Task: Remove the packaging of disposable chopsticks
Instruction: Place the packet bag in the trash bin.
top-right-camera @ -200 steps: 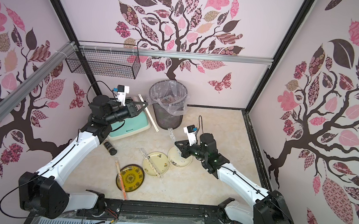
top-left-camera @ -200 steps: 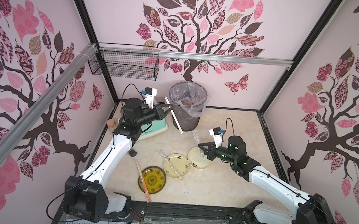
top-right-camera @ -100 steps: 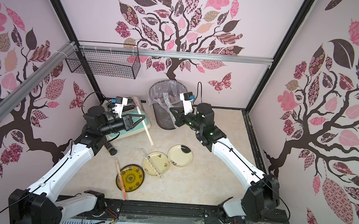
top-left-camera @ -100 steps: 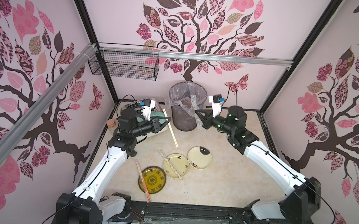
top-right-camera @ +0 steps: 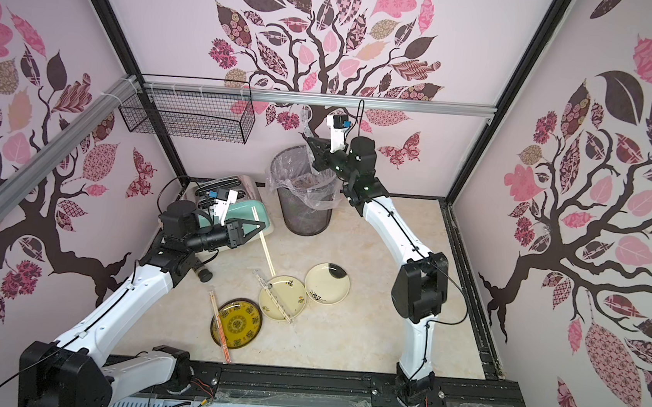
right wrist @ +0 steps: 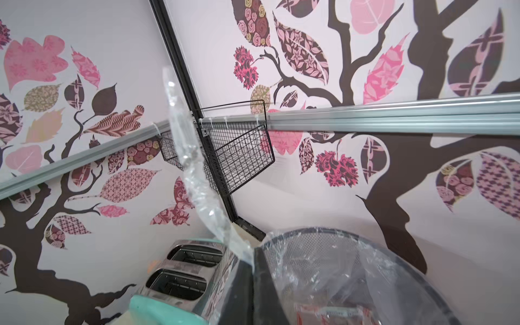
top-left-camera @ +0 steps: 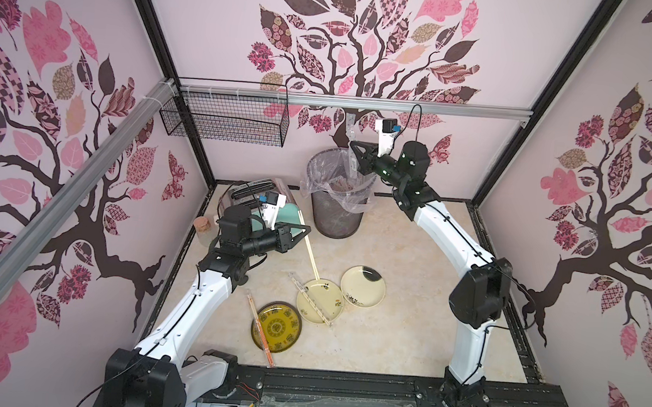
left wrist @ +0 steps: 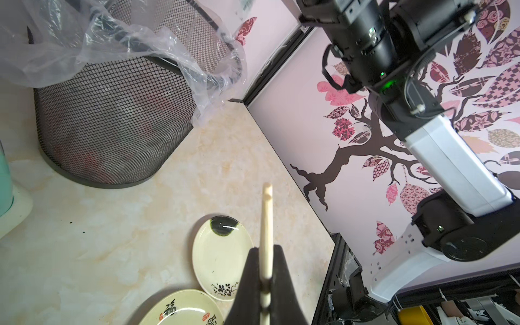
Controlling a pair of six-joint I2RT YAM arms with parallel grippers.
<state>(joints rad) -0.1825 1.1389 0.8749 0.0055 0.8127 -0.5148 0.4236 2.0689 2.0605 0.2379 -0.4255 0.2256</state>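
L pincer (top-left-camera: 306,231) grips a bare chopstick pair (top-left-camera: 311,257); R pincer (top-left-camera: 355,146) grips a clear sleeve (top-left-camera: 350,128) over the bin.

L pincer is clenched on the sticks partway along, seen between its fingers (left wrist: 251,270) in the left wrist view. The pair slants down w/ its low end near the rim of the middle cream plate (top-left-camera: 330,293); can't tell if it touches. R pincer is clamped on the crumpled sleeve's low end, film sticking up, above the mouth of the lined mesh bin (top-left-camera: 335,219) at the back of the desk (top-left-camera: 405,332). A 2nd pair in clear wrap (top-left-camera: 310,299) lies across the middle plate. A 3rd in orange-red wrap (top-left-camera: 259,327) lies over the L edge of the dark yellow plate (top-left-camera: 283,329).
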